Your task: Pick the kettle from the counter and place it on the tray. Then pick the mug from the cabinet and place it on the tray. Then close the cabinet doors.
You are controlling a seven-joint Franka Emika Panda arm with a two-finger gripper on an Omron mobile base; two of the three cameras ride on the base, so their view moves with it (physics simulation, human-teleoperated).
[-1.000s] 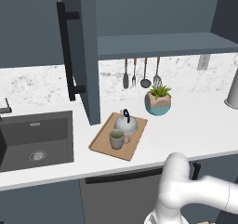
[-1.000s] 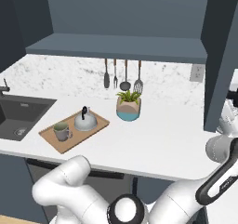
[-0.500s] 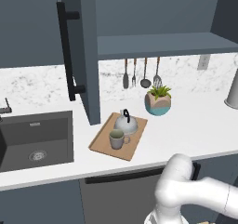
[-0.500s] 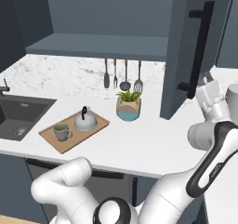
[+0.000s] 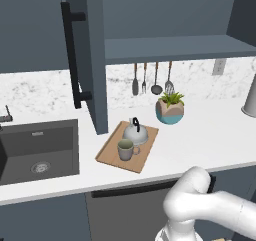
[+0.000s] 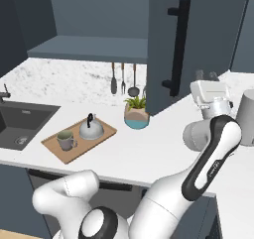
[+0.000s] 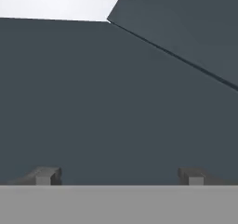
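1. Right base view: the right cabinet door hangs in the upper right of the frame, swung part way out, its black bar handle facing the camera; the gripper sits at right of centre just beside the door's lower edge
2. Hand view shows the two fingertips set far apart at the bottom of the frame, nothing between them, with flat slate-blue panel close ahead, so the gripper is spread wide and holds nothing
3. Left base view: the left cabinet door stands open in the upper left, edge toward the camera, its own bar handle on the left face
4. Kettle and mug both rest on the tray at frame centre, on the counter, so by my reading only the doors remain
5. Judged as a thing to handle, a door is a stiff, flat, hinged slab: it should swing rather than lift, and a steady push on the bare panel far from the hinge ought to move it most easily; the smooth face may let the fingers slide, so the bar handle is the surer place to hook
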